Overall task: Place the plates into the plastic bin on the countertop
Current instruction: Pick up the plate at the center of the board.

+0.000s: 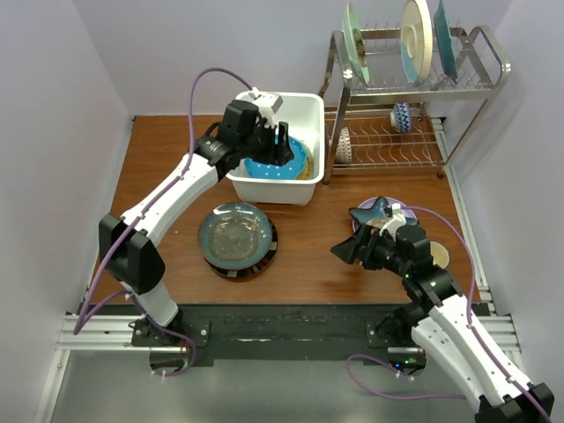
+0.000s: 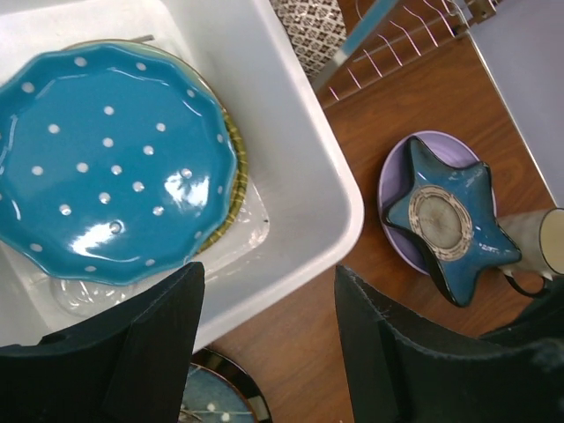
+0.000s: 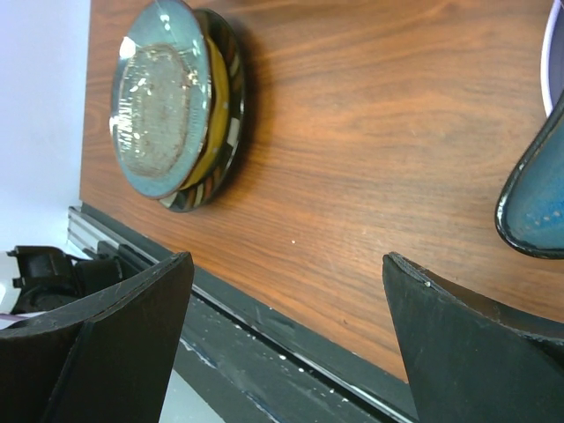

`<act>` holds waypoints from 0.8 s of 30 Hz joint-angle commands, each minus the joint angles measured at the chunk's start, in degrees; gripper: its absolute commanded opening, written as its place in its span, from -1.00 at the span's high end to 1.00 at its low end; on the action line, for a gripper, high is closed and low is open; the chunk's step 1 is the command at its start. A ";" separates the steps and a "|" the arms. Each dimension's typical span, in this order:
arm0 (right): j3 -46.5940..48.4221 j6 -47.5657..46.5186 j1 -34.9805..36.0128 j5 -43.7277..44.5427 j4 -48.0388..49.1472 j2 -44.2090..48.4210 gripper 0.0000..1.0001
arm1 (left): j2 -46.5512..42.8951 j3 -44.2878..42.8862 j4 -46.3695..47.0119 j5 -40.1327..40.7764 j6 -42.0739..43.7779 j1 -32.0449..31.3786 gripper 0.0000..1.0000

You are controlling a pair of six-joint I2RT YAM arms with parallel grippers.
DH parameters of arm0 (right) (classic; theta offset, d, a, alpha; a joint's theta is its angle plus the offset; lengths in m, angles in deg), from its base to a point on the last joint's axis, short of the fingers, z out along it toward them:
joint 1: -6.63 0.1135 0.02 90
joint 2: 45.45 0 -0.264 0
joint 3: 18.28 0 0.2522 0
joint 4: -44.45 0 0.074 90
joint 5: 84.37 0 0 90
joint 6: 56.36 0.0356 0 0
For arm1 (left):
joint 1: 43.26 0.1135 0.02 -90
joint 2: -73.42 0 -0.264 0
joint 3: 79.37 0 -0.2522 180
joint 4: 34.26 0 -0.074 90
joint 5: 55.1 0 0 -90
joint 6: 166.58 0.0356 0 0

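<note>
The white plastic bin (image 1: 300, 110) stands at the back of the wooden countertop (image 1: 308, 238). A blue dotted plate (image 2: 106, 167) lies in it on an olive-rimmed plate (image 2: 233, 176) and a clear glass plate (image 2: 238, 220). My left gripper (image 1: 280, 145) is open and empty above the bin's near rim (image 2: 326, 176). A dark teal plate (image 1: 234, 233) rests on a black-rimmed striped plate (image 1: 264, 256) left of centre. A blue star-shaped plate (image 1: 374, 211) sits on a lilac plate (image 2: 392, 181) at the right. My right gripper (image 1: 344, 249) is open and empty, low over the wood, left of the star plate (image 3: 533, 203).
A metal wire dish rack (image 1: 458, 84) at the back right holds three large upright plates (image 1: 416, 40) and patterned cups (image 1: 401, 116) on its lower shelf. A cream mug (image 1: 436, 256) stands beside the star plate. A black rail (image 3: 291, 326) runs along the near edge.
</note>
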 commanded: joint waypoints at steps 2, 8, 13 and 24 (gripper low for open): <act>4.18 -1.79 -0.13 -0.08 -1.31 -0.09 -0.82 | -5.27 3.55 4.81 -2.30 -2.07 -2.01 -0.31; 6.29 -2.67 -0.04 0.45 -2.54 0.18 -0.82 | -5.89 6.01 5.95 -4.58 -2.86 -4.65 -0.32; 7.34 -3.20 -0.04 0.37 -3.59 1.14 -0.83 | -4.93 6.63 6.39 -4.32 -3.30 -8.17 -0.32; 7.17 -3.73 -0.13 -1.48 -5.18 5.00 -0.83 | 0.70 4.97 6.39 -4.67 -4.09 -13.70 -0.31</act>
